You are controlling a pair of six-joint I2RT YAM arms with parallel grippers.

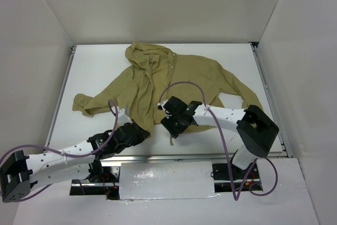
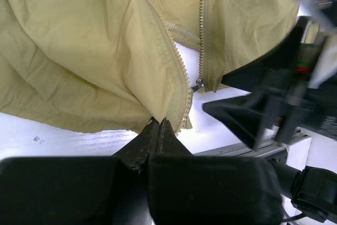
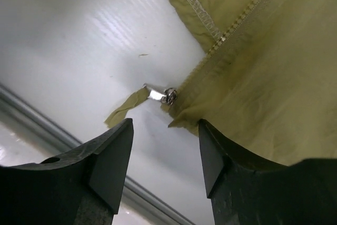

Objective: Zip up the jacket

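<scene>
The jacket (image 1: 179, 77) is lying open mid-frame in the top view. The left gripper (image 2: 157, 126) is pinching its bottom hem (image 2: 79, 122) shut. The right gripper (image 3: 166, 146) is gaping empty just below the zipper slider (image 3: 169, 96). Closing off-centre, it is risking missing the small pull tab (image 3: 125, 108) or catching the hem instead.

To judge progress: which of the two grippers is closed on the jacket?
The left gripper: it pinches the hem of the jacket beside the zipper teeth. The right gripper is open, facing the zipper slider without touching it.
</scene>
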